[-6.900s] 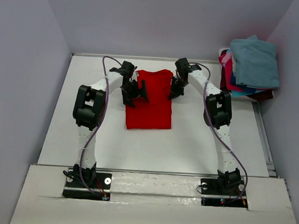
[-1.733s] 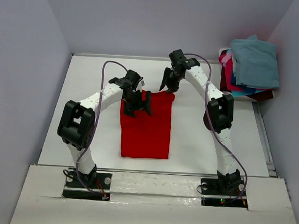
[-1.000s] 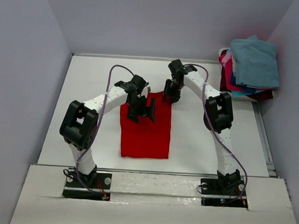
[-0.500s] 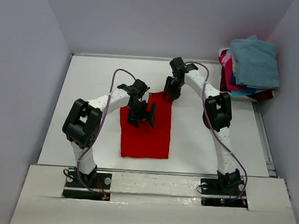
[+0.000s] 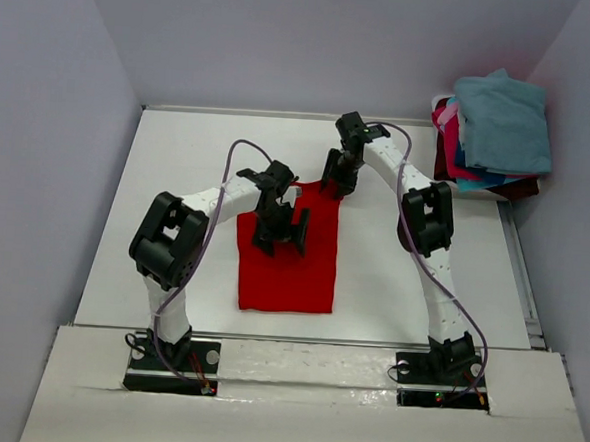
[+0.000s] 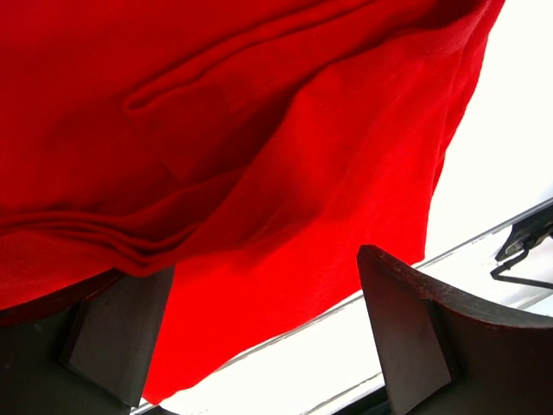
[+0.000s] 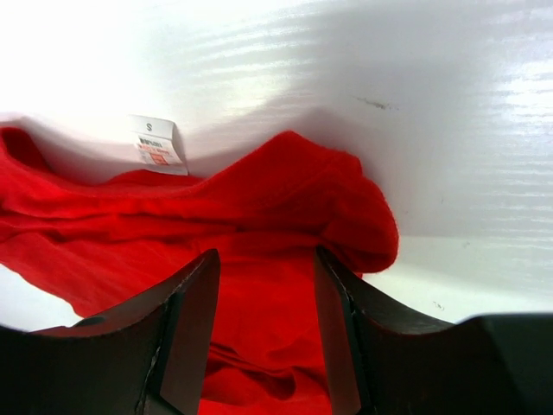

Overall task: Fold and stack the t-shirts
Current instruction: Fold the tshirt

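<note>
The red t-shirt (image 5: 288, 271) lies rumpled on the table (image 5: 178, 174) between the arms. The left gripper (image 5: 281, 230) is held wide apart over its far half. The right gripper (image 5: 337, 183) is set partly apart astride the far right corner. The other t-shirts (image 5: 496, 133) are piled far right.

Open table (image 5: 169, 153) either side of red t-shirt (image 5: 287, 276); shirt pile (image 5: 501, 123) crowds far-right corner.

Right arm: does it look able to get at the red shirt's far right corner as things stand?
Probably yes. The right hand sits over that corner of the red t-shirt, fingers apart with cloth bunched between them. The left hand is nearer the shirt's middle, out of its way.
</note>
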